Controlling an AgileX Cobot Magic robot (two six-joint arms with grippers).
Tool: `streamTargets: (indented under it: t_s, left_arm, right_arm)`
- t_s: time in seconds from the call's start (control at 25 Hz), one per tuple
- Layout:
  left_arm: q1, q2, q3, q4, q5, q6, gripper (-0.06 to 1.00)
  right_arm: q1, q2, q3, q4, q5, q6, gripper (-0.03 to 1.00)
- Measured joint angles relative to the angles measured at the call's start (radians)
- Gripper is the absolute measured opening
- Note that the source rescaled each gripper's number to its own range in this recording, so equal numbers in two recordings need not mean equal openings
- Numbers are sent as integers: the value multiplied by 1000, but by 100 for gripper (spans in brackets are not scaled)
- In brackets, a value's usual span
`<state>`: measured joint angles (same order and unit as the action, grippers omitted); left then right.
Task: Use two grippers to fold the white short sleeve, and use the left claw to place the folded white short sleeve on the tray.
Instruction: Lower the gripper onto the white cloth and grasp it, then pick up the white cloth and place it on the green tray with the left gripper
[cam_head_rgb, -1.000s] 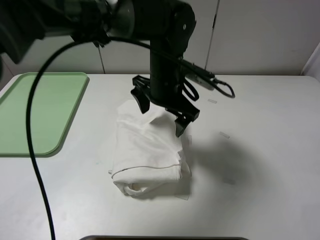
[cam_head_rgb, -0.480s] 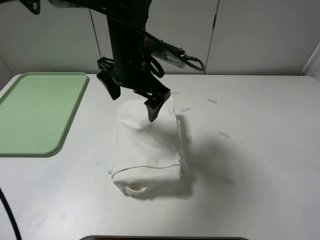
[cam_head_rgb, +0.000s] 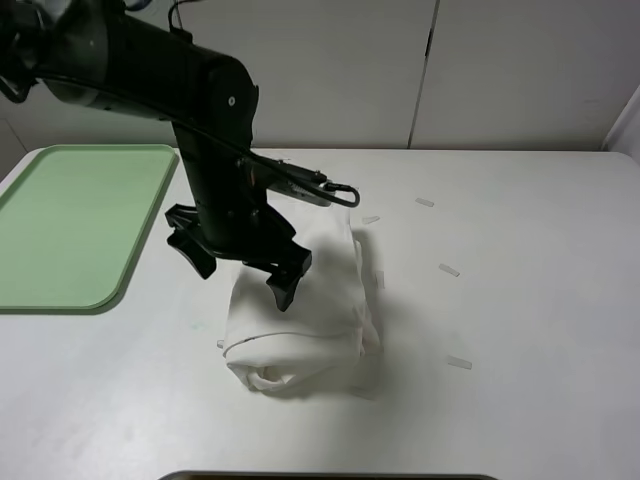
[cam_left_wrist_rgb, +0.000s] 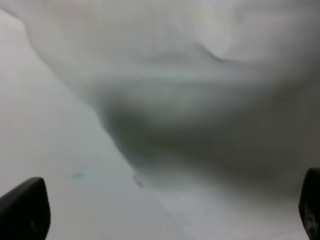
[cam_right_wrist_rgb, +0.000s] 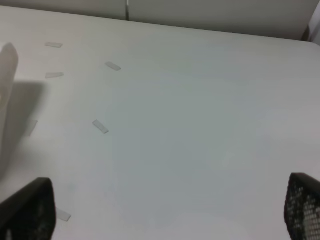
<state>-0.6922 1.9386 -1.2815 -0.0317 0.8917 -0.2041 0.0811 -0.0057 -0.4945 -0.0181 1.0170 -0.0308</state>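
The white short sleeve (cam_head_rgb: 305, 320) lies folded into a thick bundle in the middle of the table. My left gripper (cam_head_rgb: 238, 266) hangs low over the bundle's left part, open, one finger by its left edge and one over the cloth. The left wrist view shows the cloth (cam_left_wrist_rgb: 200, 85) close and blurred between the spread fingertips (cam_left_wrist_rgb: 25, 210), with nothing held. My right gripper (cam_right_wrist_rgb: 165, 212) is open and empty over bare table; it is out of the exterior view. The pale green tray (cam_head_rgb: 70, 220) lies at the far left, with nothing on it.
Small pale tape strips (cam_head_rgb: 449, 269) are scattered on the white table right of the shirt, and show in the right wrist view (cam_right_wrist_rgb: 100, 126). A white cloth edge (cam_right_wrist_rgb: 7, 65) shows there too. A dark edge (cam_head_rgb: 330, 477) runs along the table's front.
My left arm has swung from over the shirt's far right part to the left and down, nearer the front. Its gripper has stayed open. The shirt has barely shifted.
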Motion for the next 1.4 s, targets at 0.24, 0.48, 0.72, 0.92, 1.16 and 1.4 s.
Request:
streamTargets:
  t_s: [0.24,0.48,0.72,0.92,1.16,1.4]
  left_arm:
    - [0,-1,100,-21,-137,-70,100]
    - [0,26,144,-22,-260,-105,100]
    - [0,80,149,-87,-340,-109,100]
    - [0,91,150,-104,-369,-109,97]
    - [-1,97,150,-108,-395,-109,66]
    - [-1,97,150,-42,-410,-109,40]
  right_arm:
    - [0,0,0,0,0,0,100]
    - [0,0,0,0,0,0,100]
    - [0,0,0,0,0,0,100]
    - [0,0,0,0,0,0,100]
    - [0,0,0,0,0,0,100]
    - [0,0,0,0,0,0,100]
